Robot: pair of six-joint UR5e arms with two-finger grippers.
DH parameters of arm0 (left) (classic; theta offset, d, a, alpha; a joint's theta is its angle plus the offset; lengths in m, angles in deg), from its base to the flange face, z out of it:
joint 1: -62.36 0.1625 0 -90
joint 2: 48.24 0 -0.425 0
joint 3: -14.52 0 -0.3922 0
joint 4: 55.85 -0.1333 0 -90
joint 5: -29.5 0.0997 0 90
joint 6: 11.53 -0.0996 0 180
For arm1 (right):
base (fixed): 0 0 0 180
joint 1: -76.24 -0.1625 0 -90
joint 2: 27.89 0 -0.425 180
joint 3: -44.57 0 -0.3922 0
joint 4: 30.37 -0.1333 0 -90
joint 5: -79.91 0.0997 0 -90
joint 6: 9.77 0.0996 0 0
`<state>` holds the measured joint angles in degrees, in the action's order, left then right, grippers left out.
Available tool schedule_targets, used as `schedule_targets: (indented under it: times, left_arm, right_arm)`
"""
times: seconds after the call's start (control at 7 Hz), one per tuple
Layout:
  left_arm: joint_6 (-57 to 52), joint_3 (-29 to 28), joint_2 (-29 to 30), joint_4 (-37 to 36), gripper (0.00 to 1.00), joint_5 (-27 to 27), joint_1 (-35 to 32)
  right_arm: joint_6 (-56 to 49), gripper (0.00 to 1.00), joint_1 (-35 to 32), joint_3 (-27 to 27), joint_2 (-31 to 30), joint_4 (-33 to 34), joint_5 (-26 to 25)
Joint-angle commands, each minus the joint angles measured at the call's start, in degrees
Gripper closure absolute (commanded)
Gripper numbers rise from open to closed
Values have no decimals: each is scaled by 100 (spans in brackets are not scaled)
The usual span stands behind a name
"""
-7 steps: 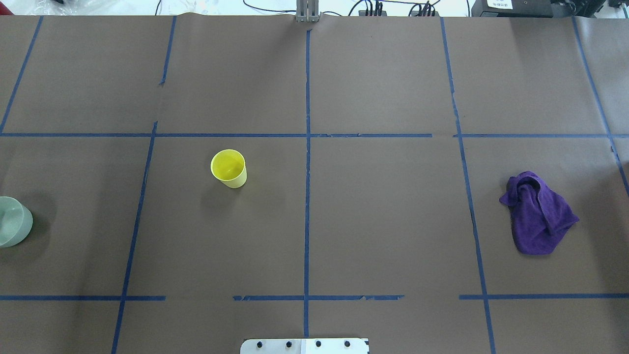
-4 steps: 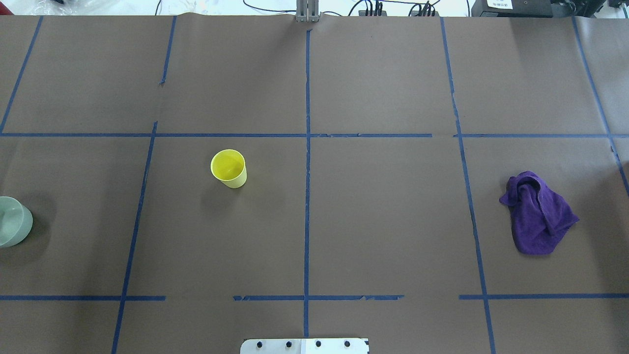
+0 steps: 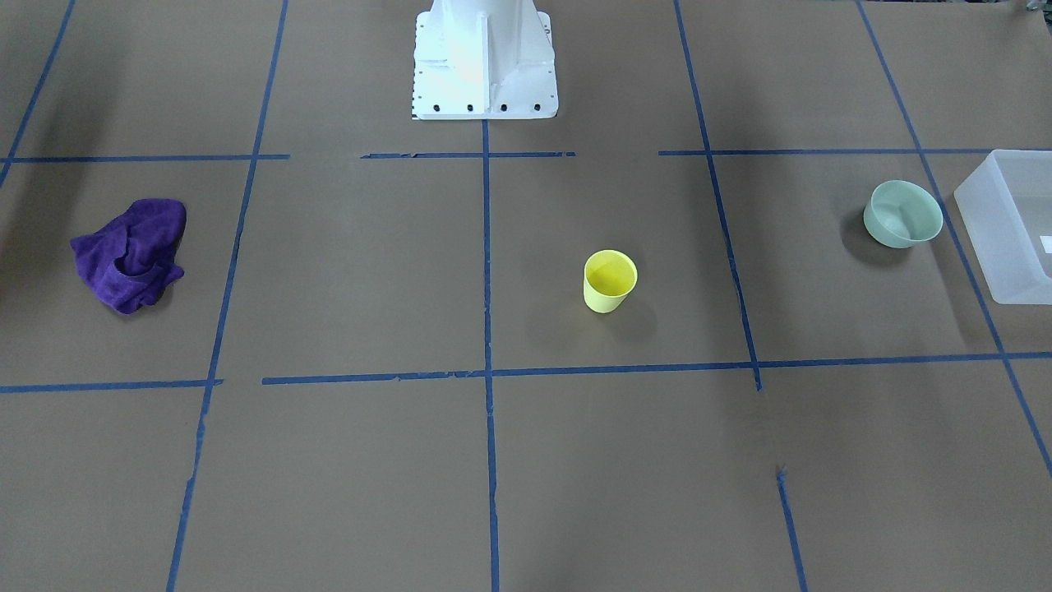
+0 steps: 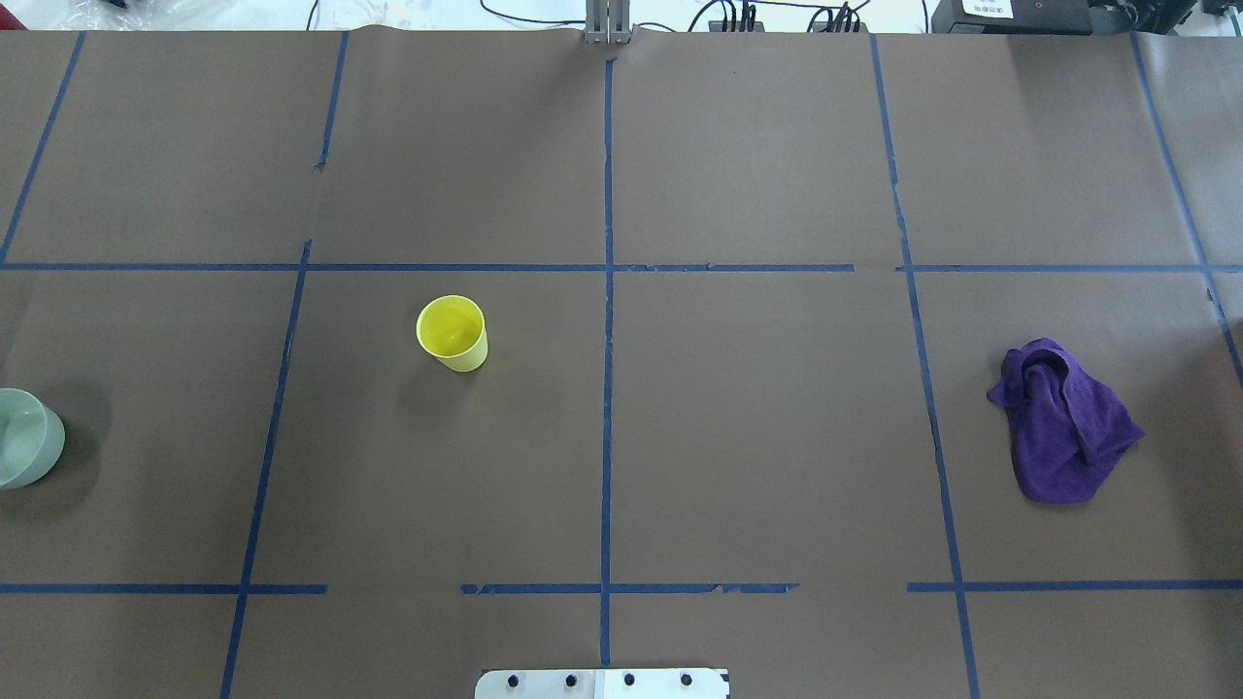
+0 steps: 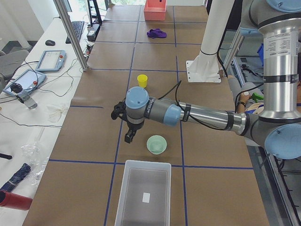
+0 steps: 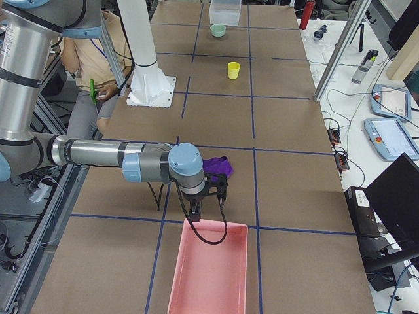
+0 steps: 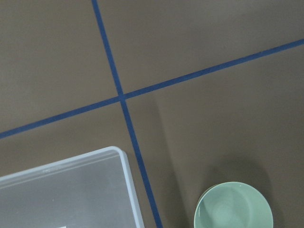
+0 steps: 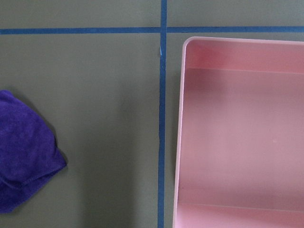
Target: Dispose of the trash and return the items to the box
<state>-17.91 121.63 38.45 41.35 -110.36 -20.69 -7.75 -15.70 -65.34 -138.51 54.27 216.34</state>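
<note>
Three items are out loose on the table, none boxed yet. In the overhead view the yellow cup is at roughly 9 o'clock from the table's middle, and the green bowl is way out at 9 o'clock on the edge. From the front camera, the box sits just beside the bowl at its 3 o'clock. My guess is that's why the left gripper hangs near the bowl. The right gripper hovers by the purple cloth and a pink bin. Can't tell if either gripper is open or closed. Cup and bowl both stand upright, mouths up, so the cup's long axis is vertical. The box runs lengthwise along the table, one short end facing the bowl.
</note>
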Motion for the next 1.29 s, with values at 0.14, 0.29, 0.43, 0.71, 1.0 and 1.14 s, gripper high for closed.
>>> schedule_targets:
  times: [0.14,0.29,0.43,0.71,1.0,1.14]
  left_arm:
    - [1844,336,832,828,0,-165,865]
    - [2478,232,823,1532,0,-400,982]
    - [3119,301,866,2035,0,-350,1636]
    - [5094,240,1382,2610,0,245,2579]
    - [6076,170,1692,2541,1,1455,3398]
    - [6096,-117,1998,2280,1,1679,3661]
  right_arm:
    - [0,0,0,4,5,0,24]
    - [0,0,0,4,22,0,16]
    - [0,0,0,4,31,0,24]
    - [0,0,9,22,57,0,24]
    - [0,0,9,39,66,0,24]
    - [0,0,9,39,58,0,24]
